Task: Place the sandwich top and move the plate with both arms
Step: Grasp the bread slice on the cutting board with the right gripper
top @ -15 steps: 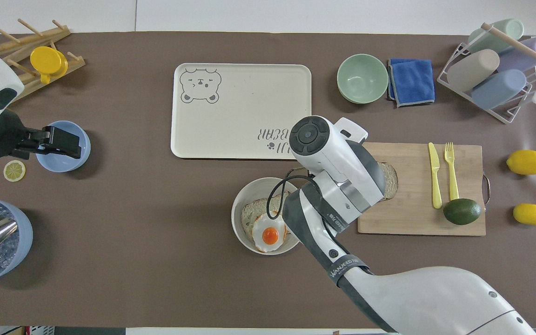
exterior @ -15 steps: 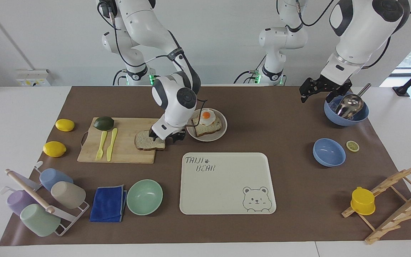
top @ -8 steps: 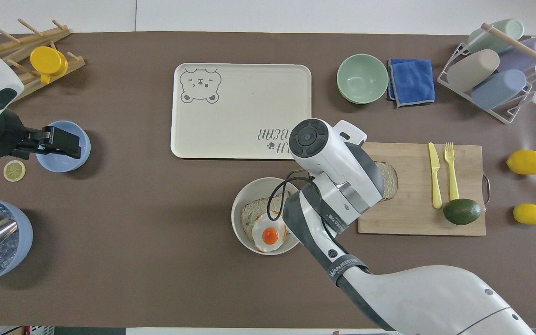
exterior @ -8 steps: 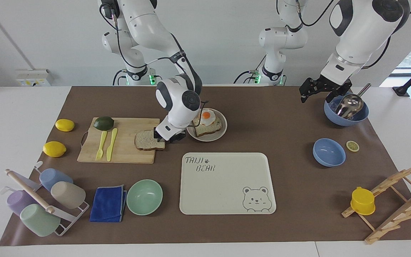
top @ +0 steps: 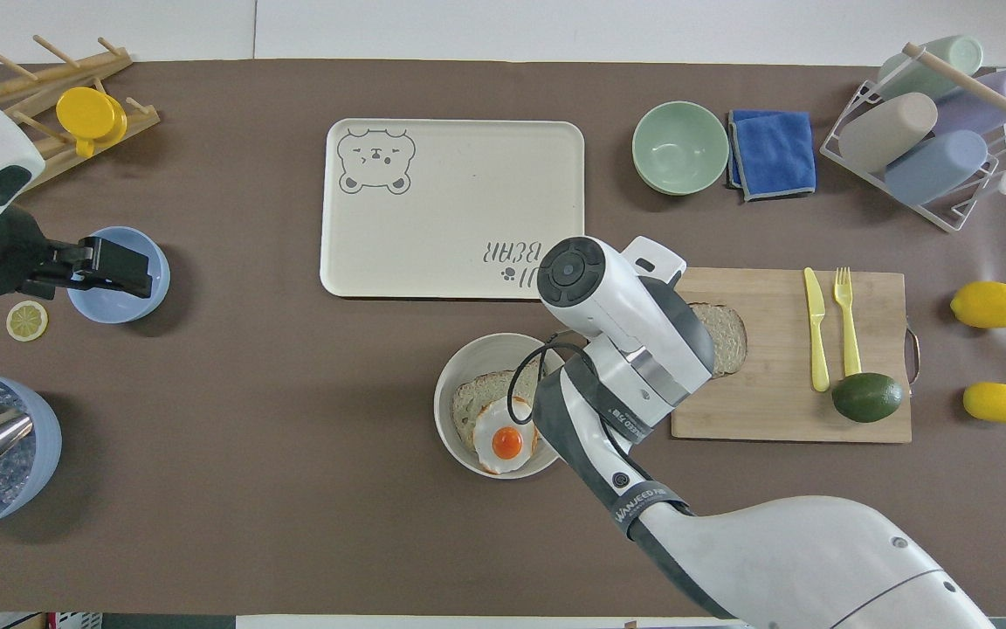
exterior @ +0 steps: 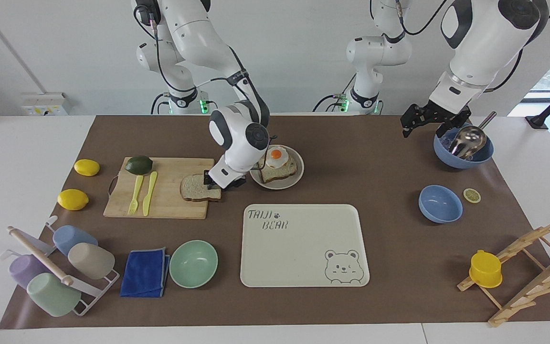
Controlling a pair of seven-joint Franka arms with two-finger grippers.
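One hand point(exterior: 221, 183) at sandwich top point(exterior: 197, 188) edge

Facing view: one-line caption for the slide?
Right gripper at the sandwich top on the cutting board, beside the plate; left arm waits.

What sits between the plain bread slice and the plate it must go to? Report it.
Nothing visible does. The plain bread slice lies at the cutting board's edge, right beside the plate, which holds the egg-topped slice. Only the right gripper is at the plain slice's plate-side edge. The left gripper waits over the table's other end.
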